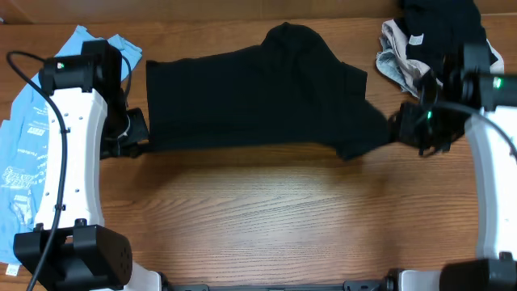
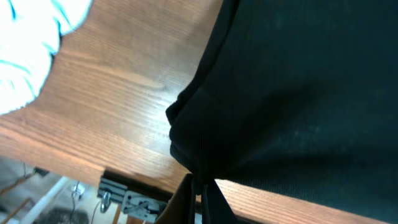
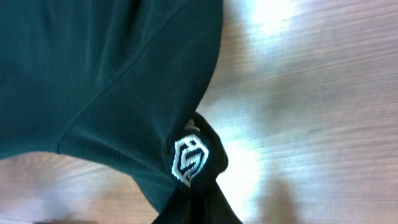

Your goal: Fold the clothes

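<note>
A large plain black fabric garment (image 1: 242, 101) lies on the brown wooden table (image 1: 266, 218). The left gripper (image 2: 200, 194) and the right gripper (image 3: 194, 208) each pinch its opposite ends.

Left pincer (image 2: 198, 193), right pincer (image 3: 198, 210): tips cropped at frame bottom; blue cloth (image 1: 24, 153) left of black garment (image 1: 250, 97) cut off

A wood-grain desk (image 1: 266, 218) carries everything, its near half bare. A black garment (image 1: 250, 105) is spread across the far middle, its near edge held up off the desk, stretched from left to right, with one lobe bulging toward the far edge. Its right near corner bears a small white logo (image 3: 188, 158). Light blue fabric (image 1: 24, 137) with white print lies along the left edge. At the far right corner sits a crumpled grey-white cloth (image 1: 397, 58), with more black cloth (image 1: 440, 28) just beside it.
</note>
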